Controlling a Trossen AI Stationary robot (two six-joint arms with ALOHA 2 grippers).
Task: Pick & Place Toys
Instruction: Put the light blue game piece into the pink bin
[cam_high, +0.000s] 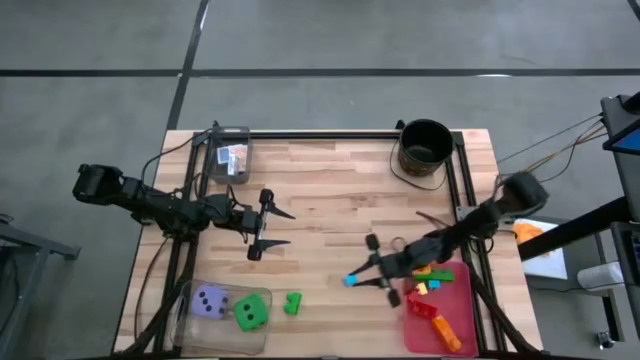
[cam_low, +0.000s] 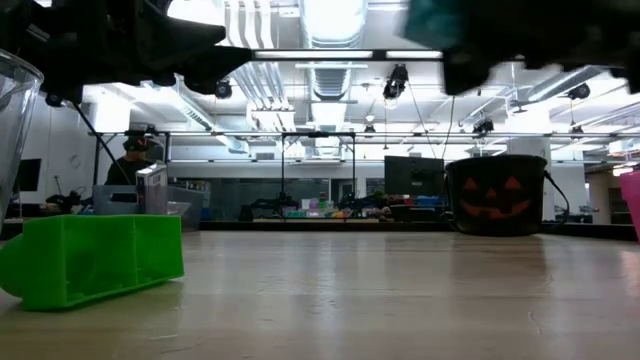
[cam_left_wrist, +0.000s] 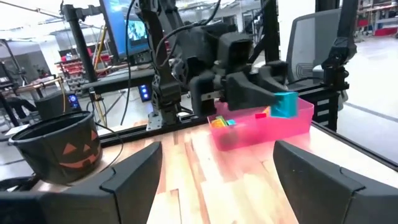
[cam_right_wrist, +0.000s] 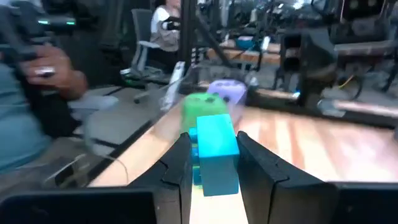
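Beside the pink tray (cam_high: 455, 300), right end effector (cam_high: 352, 281) clamps upright teal brick (cam_right_wrist: 213, 154), long axis vertical.

person (cam_right_wrist: 25, 93) blurred, cut off at edge.

From my station I look down on a light butcher-block wooden table (cam_high: 330, 190) standing on a grey concrete floor (cam_high: 300, 35) crossed by dark seams. At table height I see a large open workshop behind it: long white fluorescent ceiling lights (cam_low: 335, 20) run into the distance, with black metal frames (cam_low: 320, 135) and a dark monitor (cam_low: 412, 175) further back. A person (cam_low: 135, 155) stands far off by the benches there. Through one wrist camera I see a grey mesh office chair (cam_left_wrist: 314, 46) and a lit blue screen (cam_left_wrist: 127, 28); through the other, a seated person (cam_right_wrist: 165, 25) at a desk.
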